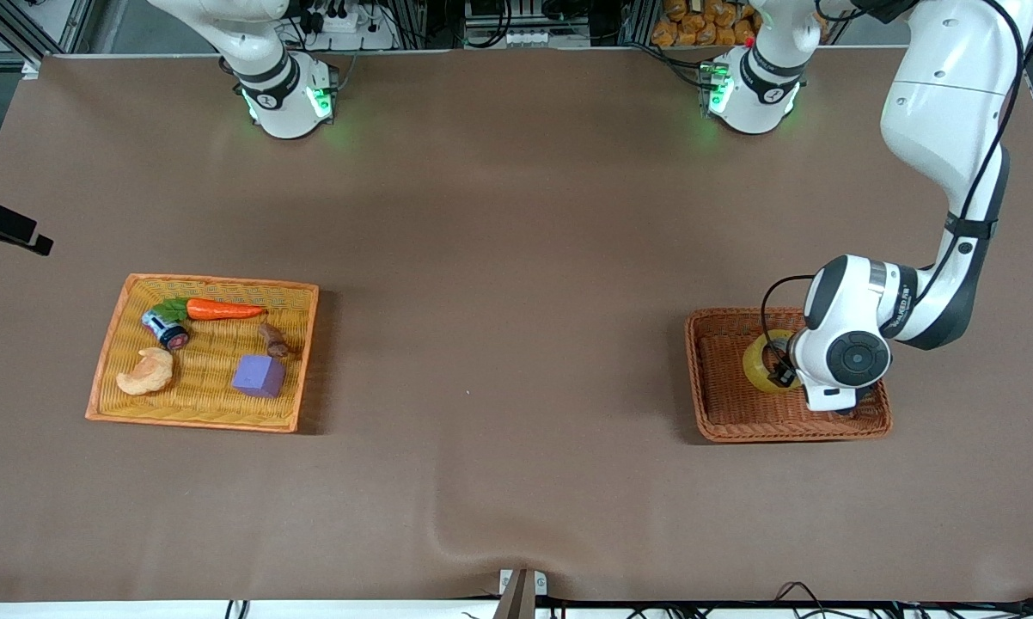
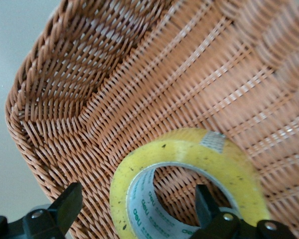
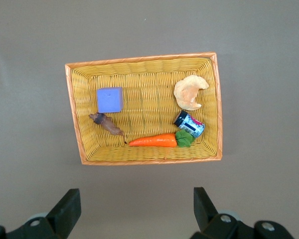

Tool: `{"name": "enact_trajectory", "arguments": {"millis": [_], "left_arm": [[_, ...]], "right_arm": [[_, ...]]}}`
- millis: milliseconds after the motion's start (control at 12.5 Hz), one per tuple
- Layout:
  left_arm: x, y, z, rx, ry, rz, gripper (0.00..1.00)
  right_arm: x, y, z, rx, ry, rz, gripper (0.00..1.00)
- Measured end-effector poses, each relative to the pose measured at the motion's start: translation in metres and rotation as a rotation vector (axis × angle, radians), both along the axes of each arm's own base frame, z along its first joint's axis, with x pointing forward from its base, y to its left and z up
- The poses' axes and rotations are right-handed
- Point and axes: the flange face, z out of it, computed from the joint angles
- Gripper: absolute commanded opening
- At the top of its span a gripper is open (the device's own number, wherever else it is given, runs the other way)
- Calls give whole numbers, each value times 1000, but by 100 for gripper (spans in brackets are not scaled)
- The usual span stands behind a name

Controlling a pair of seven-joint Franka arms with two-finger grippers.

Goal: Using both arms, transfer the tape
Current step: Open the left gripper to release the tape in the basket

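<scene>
So you've got the right gripper (image 3: 132,209) waiting high over the yellow tray (image 1: 113,344), jaws apart, holding nothing. Tape (image 1: 759,365) lies in the brown basket (image 1: 723,421); handover remains. Left gripper (image 2: 137,209) is down in the basket, jaws apart, straddling one side of the roll, not clamped.

Open right gripper (image 3: 134,211) above yellow tray (image 3: 144,158) of items.

From the front you see a large part of the yellow tape roll (image 1: 755,365); the left arm's wrist covers the rest and the left gripper itself. In the left wrist view the roll (image 2: 189,189) runs off the picture's edge. The right arm's upper part leaves the front view.
</scene>
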Motion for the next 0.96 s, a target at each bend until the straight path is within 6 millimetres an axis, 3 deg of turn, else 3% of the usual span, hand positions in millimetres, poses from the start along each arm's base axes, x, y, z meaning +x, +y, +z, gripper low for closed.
{"name": "enact_trajectory", "arguments": {"millis": [240,480,720,960], "left_arm": [[17,4,42,-51,-92,79,100],[30,17,119,-164,-242,183,100],[26,12,194,-207,-358,224,100],[12,7,253,-242,-428,250,100]], "right_arm": [[0,0,0,2,-1,0,100],[0,1,0,7,-2,0,100],[0,1,1,7,-3,0,100],[0,1,1,8,-3,0,100]]}}
